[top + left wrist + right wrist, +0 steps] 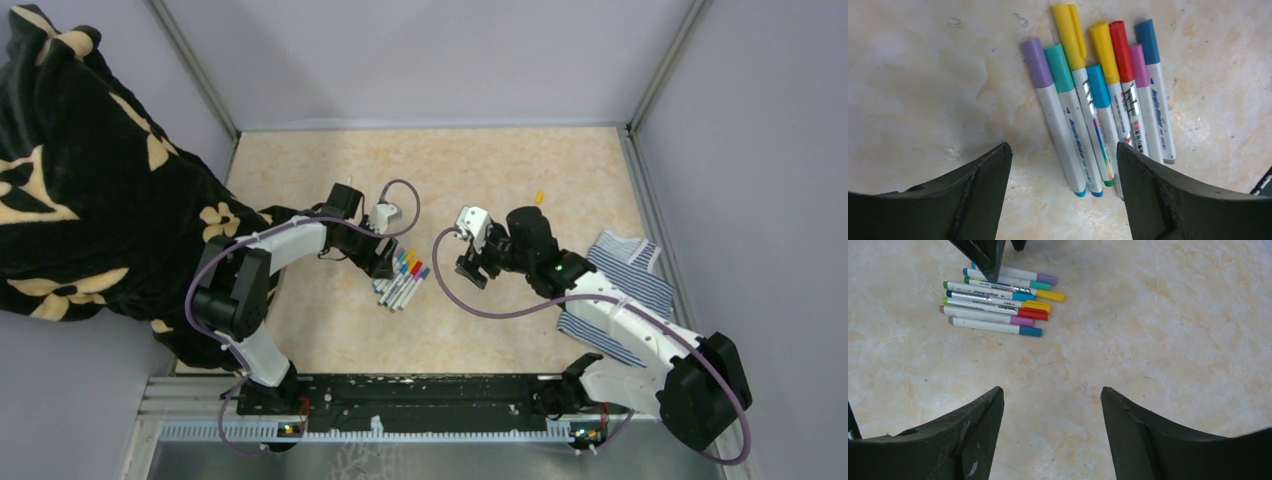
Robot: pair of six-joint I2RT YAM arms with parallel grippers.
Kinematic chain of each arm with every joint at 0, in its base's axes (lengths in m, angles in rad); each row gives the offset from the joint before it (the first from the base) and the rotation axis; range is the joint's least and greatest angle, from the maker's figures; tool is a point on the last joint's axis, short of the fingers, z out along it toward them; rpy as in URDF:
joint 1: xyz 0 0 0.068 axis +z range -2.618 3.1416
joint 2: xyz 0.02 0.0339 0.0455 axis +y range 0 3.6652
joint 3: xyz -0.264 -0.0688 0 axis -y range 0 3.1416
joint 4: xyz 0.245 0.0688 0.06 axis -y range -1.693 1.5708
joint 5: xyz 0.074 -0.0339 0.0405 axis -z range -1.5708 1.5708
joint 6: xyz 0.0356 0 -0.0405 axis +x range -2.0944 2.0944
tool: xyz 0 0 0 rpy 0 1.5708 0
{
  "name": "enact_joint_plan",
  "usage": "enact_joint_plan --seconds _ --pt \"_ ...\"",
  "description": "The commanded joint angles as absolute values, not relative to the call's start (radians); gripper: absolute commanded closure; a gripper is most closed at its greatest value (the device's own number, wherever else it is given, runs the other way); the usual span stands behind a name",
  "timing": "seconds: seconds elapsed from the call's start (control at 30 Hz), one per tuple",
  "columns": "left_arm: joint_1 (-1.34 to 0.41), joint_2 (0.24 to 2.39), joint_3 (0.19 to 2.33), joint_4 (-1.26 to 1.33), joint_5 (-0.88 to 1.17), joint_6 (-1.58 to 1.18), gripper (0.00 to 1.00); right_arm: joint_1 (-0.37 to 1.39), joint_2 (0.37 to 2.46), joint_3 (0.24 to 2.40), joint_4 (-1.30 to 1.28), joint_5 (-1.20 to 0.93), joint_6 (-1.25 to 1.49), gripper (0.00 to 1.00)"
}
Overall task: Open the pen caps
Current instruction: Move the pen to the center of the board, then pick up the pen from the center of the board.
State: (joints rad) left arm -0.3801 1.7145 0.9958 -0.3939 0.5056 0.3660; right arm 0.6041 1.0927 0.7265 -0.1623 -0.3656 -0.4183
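Several white-barrelled pens (pixel 1083 130) lie side by side on the marbled table, all with their caps on. The caps include purple (pixel 1036 62), teal (pixel 1058 67), yellow (pixel 1069 35), red (pixel 1121 45) and blue (pixel 1148 41). My left gripper (pixel 1064 150) is open and empty, right over the pens' tail ends. In the top view the left gripper (pixel 384 266) is at the far-left side of the pens (pixel 403 281). My right gripper (pixel 471 270) is open and empty, to the right of the pens and apart from them. From the right wrist (pixel 1050 392) the pens (pixel 993 302) lie ahead to the left.
A blue-and-white striped cloth (pixel 625 280) lies at the right by the right arm. A black flowered cloth (pixel 80 200) hangs over the left wall. A small orange piece (pixel 539 197) lies behind the right gripper. Grey walls close in the table.
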Motion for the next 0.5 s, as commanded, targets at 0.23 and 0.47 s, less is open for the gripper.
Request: enact_joint_plan --seconds 0.23,0.47 --pt "-0.38 1.721 0.963 -0.362 0.394 0.352 0.32 0.611 1.12 1.03 -0.291 -0.223 -0.187 0.22" --pt "-0.371 1.739 0.962 -0.36 0.379 0.354 0.4 0.611 1.15 1.305 -0.446 -0.179 -0.034 0.19"
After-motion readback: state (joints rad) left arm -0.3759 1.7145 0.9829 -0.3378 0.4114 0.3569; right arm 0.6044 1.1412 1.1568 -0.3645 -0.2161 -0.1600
